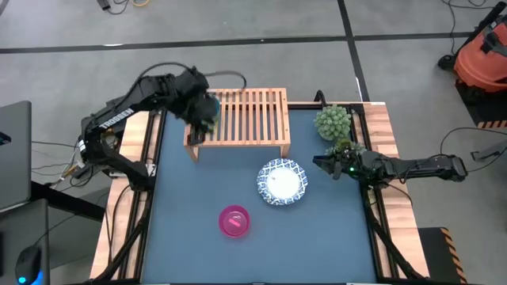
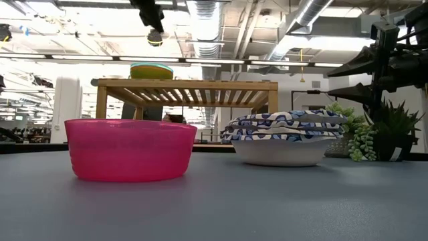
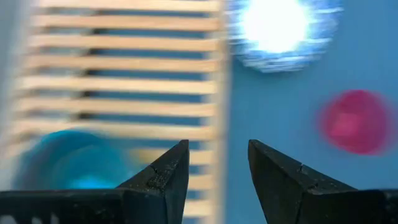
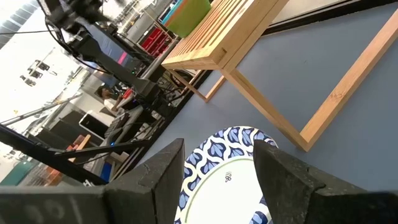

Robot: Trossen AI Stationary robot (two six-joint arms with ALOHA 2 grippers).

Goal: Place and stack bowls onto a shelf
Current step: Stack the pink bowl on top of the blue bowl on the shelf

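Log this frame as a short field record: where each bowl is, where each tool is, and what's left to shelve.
shelf: far side of table
on shelf: stack of small bowls, teal on top, at its left end
left tool: open, empty, above that stack
right tool: open, empty, beside white patterned bowls
on table: magenta bowl, white patterned bowls stacked
left to shelve: magenta bowl, white patterned bowls

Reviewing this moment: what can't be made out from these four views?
- High view: the left gripper covers the stack of small bowls on the shelf; their number is unclear.
- Low view: only the stack's top shows above the shelf edge.
- Left wrist view: motion blur smears the teal bowl.
- White bowls: count unclear.
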